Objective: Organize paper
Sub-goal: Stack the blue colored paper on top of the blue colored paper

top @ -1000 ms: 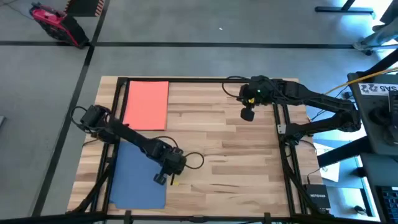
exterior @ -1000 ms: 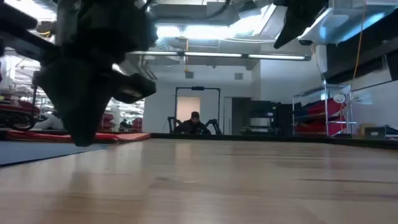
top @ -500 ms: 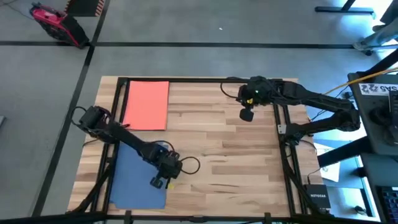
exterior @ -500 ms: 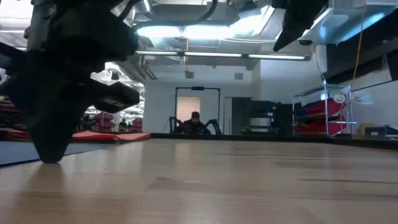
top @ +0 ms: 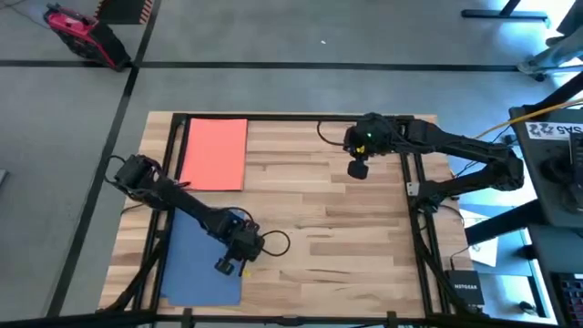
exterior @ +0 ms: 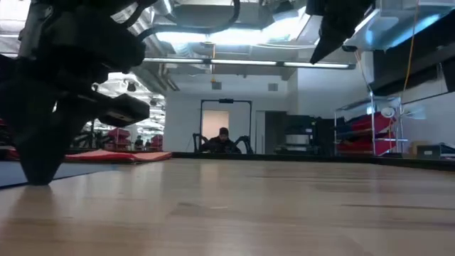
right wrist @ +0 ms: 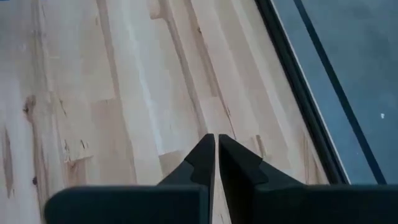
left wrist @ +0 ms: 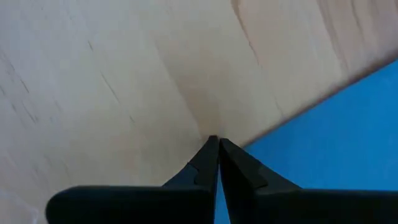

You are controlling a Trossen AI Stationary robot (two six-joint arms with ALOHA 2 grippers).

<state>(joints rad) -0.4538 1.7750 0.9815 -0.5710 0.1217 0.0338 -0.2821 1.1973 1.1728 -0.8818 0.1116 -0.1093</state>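
Near the table's left front, left gripper [top: 225,265], fingers pressed together, presses blue sheet [top: 196,264] edge, probably to slide it; right gripper [top: 357,169], also pressed together, waits far right

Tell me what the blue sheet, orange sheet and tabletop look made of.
Blue sheet: likely matte paper, flat, uniform colour, no glare. Orange sheet: same look, thin and flat. Tabletop: pale wood planks, visible grain and seams, slight sheen in the low view.
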